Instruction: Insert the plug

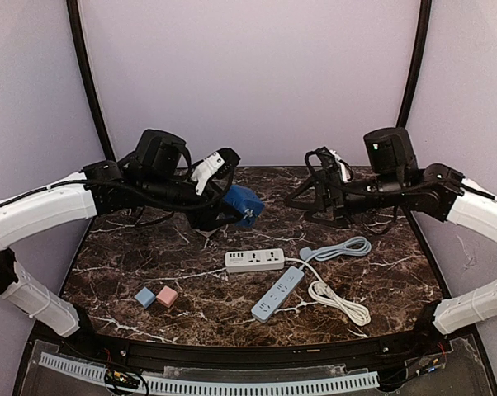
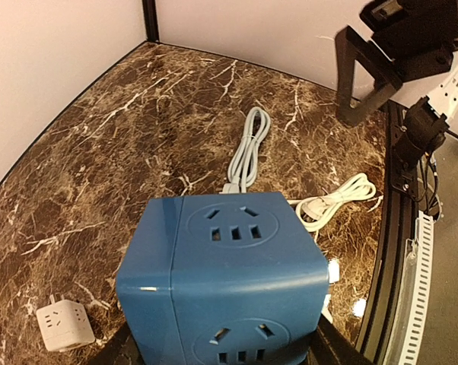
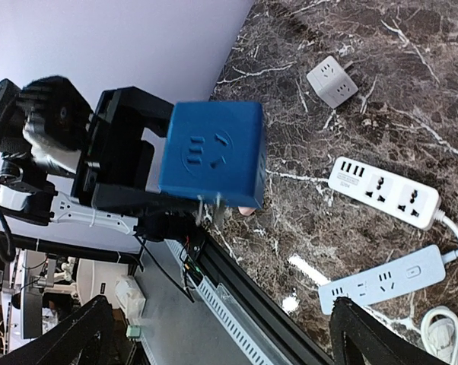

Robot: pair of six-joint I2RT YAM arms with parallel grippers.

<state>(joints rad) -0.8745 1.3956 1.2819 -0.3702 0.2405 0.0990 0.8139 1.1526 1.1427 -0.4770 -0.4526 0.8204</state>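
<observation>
The left gripper holds the blue cube socket lifted, its holes facing outward, probably for easy insertion; the right gripper hangs wide, empty, opposite it.

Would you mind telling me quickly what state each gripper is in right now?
Left gripper: closed on the blue socket cube.
Right gripper: open, holding nothing.

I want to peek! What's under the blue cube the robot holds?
A white power strip on the marble table shows below the blue cube, held in the air by the left gripper. The spot straight beneath is hidden.
</observation>
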